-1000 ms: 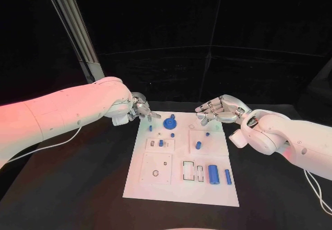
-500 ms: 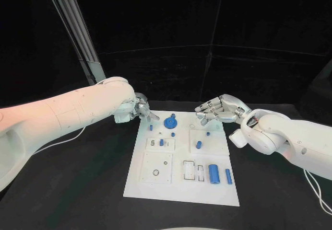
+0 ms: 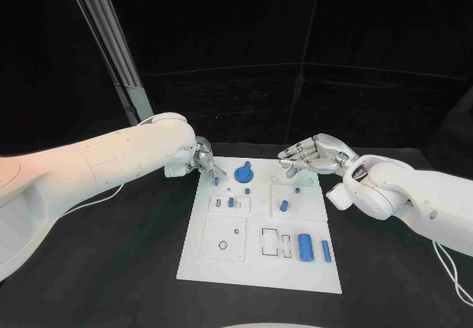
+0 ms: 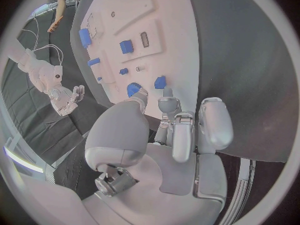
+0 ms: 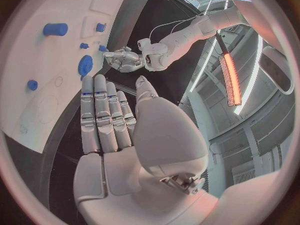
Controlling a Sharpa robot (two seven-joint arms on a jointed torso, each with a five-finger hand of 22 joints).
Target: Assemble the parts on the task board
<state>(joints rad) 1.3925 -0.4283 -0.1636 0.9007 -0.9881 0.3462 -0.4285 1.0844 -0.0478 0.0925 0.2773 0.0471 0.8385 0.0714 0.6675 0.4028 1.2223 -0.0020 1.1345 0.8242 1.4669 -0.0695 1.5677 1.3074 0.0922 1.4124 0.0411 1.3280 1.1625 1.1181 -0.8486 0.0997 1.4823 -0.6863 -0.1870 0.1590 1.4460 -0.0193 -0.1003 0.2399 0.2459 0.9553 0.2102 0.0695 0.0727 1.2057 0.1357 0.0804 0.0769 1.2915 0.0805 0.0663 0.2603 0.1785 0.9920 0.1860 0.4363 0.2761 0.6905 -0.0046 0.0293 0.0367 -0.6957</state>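
The white task board (image 3: 222,266) lies lengthwise on the black table. Its far left corner carries a small blue peg (image 3: 216,181) with a blue gear (image 3: 245,176) beside it. My left hand (image 3: 203,158) hovers over that corner, fingers pointing down just above the peg. The left wrist view shows the fingertips (image 4: 165,94) a little short of the peg (image 4: 160,82) and gear (image 4: 133,88), thumb and fingers slightly apart, nothing held. My right hand (image 3: 312,156) floats at the far right edge, fingers stretched out flat and empty, as the right wrist view (image 5: 119,135) confirms.
Two blue cylinders (image 3: 305,247) (image 3: 325,251) lie in the near right of the board, beside slotted recesses (image 3: 269,243). More small blue parts (image 3: 283,205) (image 3: 231,202) sit mid-board. A grey metal pole (image 3: 118,68) rises behind my left arm.
My left arm has swung inward and its hand has edged slightly toward the peg. The right hand stays where it was.
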